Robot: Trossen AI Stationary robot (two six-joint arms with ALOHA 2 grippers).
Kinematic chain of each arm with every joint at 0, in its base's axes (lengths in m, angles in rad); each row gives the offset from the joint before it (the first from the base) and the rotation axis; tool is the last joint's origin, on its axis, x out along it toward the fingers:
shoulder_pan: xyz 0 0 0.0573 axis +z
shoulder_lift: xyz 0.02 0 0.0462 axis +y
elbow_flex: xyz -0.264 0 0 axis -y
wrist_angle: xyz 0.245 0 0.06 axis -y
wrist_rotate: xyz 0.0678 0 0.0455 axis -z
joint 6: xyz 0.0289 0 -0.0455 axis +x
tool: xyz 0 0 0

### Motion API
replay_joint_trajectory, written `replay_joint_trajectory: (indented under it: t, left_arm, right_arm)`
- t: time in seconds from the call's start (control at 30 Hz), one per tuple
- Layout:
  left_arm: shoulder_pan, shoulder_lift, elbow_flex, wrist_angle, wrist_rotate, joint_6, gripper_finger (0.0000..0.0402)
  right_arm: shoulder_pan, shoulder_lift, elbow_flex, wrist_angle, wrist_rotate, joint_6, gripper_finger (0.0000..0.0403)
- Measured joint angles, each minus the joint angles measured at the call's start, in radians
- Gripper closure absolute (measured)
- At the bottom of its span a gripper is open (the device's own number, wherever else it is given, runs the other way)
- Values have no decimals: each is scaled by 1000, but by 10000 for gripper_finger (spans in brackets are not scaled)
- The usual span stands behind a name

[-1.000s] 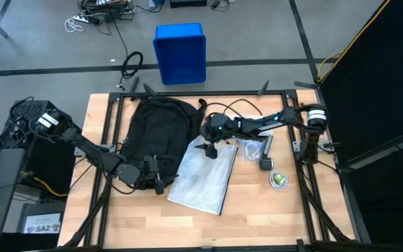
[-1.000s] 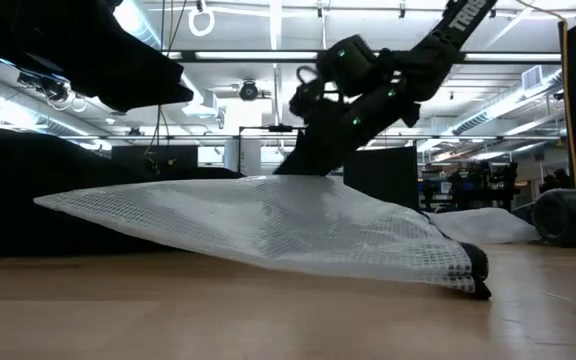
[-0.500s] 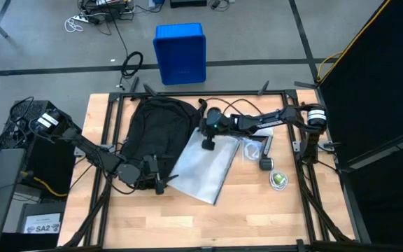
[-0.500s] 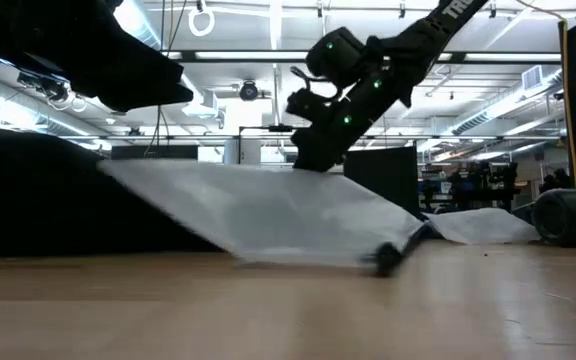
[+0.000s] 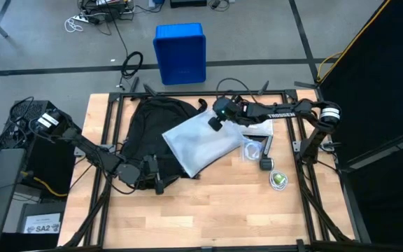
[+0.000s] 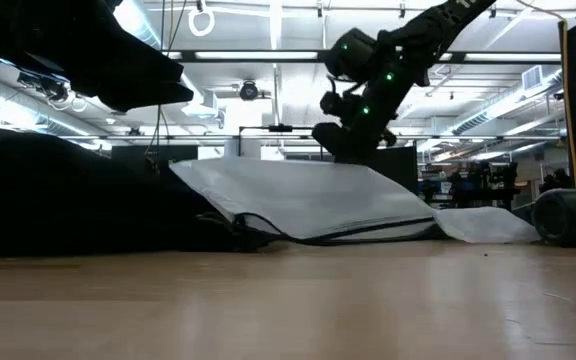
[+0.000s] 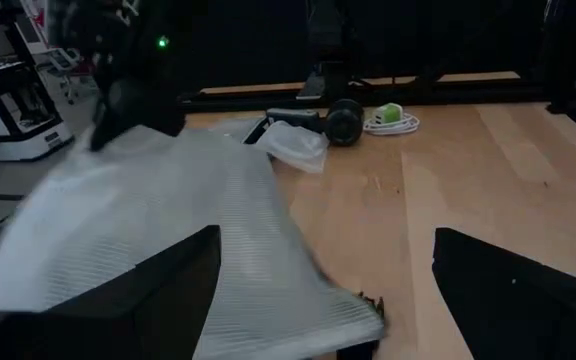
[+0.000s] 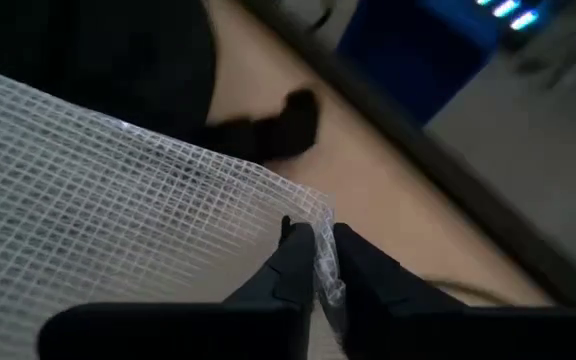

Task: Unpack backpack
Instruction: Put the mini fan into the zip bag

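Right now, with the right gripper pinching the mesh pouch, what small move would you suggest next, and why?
Probably carry it toward the bare wood. The right gripper is shut on a corner of the white mesh pouch, which still drapes over the backpack. The left gripper waits open beside the backpack.

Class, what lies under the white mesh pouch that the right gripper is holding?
The white mesh pouch, pinched by the right gripper, drapes over the backpack and bare table. Anything else beneath is covered.
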Motion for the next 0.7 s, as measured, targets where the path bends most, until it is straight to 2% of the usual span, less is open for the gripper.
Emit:
replay_joint_trajectory:
  t: [0.07,0.23,0.43,0.5,0.7]
  left_arm:
    - [0,0,0,0,0,0,74]
    - [0,0,0,0,0,0,74]
    - [0,0,0,0,0,0,74]
    - [0,0,0,0,0,0,74]
    - [0,0,0,-1,0,0,74]
  right_arm:
    - [-4,0,0,-23,-34,-4,372]
    - [22,-18,0,-11,-33,-126,309]
    - [70,-74,-1,24,66,-357,215]
    - [98,-99,-1,23,107,-400,191]
    - [267,-195,-1,-16,84,-455,159]
